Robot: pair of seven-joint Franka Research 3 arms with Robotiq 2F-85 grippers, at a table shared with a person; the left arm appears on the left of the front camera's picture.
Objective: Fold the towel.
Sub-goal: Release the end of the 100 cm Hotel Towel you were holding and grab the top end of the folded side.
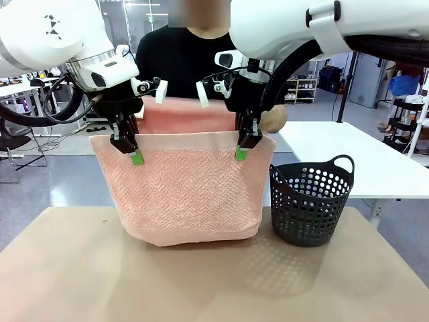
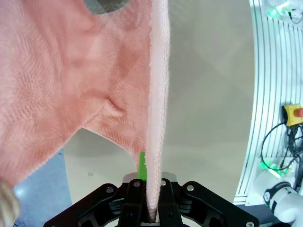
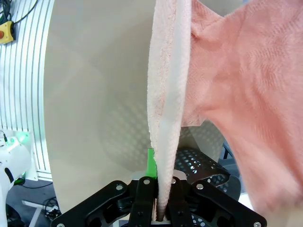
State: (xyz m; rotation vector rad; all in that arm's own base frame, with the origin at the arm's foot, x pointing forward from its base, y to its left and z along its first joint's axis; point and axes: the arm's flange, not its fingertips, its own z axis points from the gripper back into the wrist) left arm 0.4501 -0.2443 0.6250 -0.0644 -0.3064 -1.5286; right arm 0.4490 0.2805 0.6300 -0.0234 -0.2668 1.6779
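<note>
The salmon-pink towel (image 1: pixel 191 191) hangs upright over the table, its lower fold resting on the tabletop. My left gripper (image 1: pixel 136 158) is shut on the plain top band near the left corner, and my right gripper (image 1: pixel 240 153) is shut on it near the right corner. A second layer of towel rises behind them, in front of the person. In the left wrist view the towel (image 2: pixel 71 85) edge runs straight down into my shut left gripper (image 2: pixel 151 210). The right wrist view shows the towel (image 3: pixel 246 94) band clamped in my right gripper (image 3: pixel 161 208).
A black perforated basket (image 1: pixel 312 201) stands on the tan table (image 1: pixel 201 282) just right of the towel, also seen below my right gripper as the basket (image 3: pixel 201 165). A person in black stands behind the towel, one hand (image 1: pixel 273 119) at its upper right corner.
</note>
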